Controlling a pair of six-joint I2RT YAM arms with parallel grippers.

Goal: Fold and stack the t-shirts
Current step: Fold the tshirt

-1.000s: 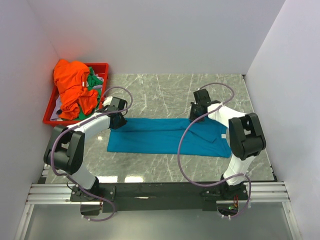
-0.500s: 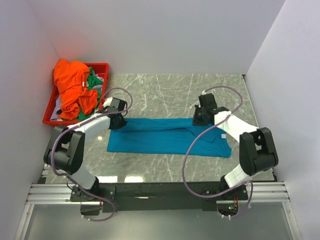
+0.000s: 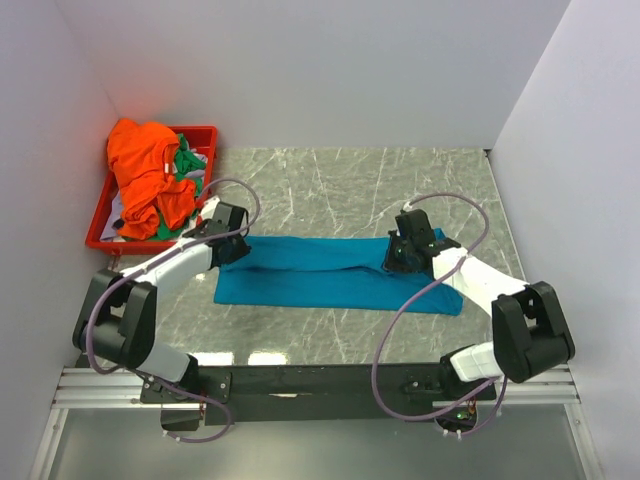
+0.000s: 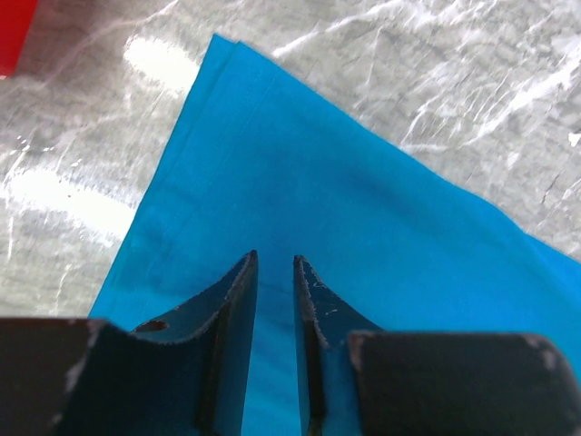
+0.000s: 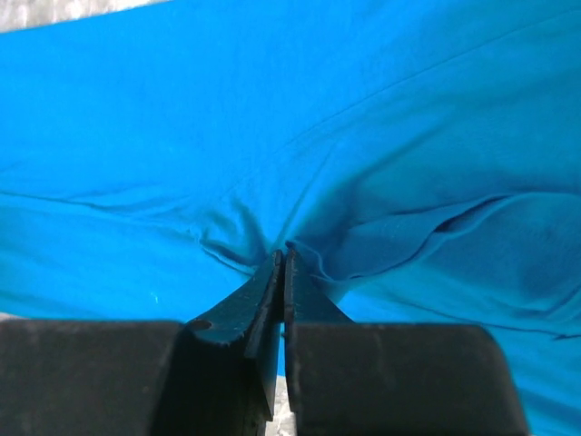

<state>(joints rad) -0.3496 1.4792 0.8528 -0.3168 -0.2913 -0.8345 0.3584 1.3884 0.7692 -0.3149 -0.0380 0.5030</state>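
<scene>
While one t-shirt [image 3: 320, 278] lies flat, at least three lie heaped.

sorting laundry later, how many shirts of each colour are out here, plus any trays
teal-blue t-shirt: 1
orange t-shirt: 1
green t-shirt: 1
pale lavender t-shirt: 1
red tray: 1
total: at least 5

Teal-blue t-shirt [image 3: 330, 272]: soft matt cloth, smooth weave, stitched hem, fine creases.
Orange t-shirt [image 3: 140, 165]: matt cloth, crumpled.
Green t-shirt [image 3: 187, 162]: matt cloth.
Tray [image 3: 96, 232]: red plastic, slight sheen.
Table [image 3: 340, 180]: grey veined marble-look top, polished, glossy with glare.
Left gripper [image 4: 273, 265] fingers [image 4: 227, 309]: dark, matt, finely toothed edges.
Rail [image 3: 100, 385]: bare ribbed metal, dull sheen.
</scene>
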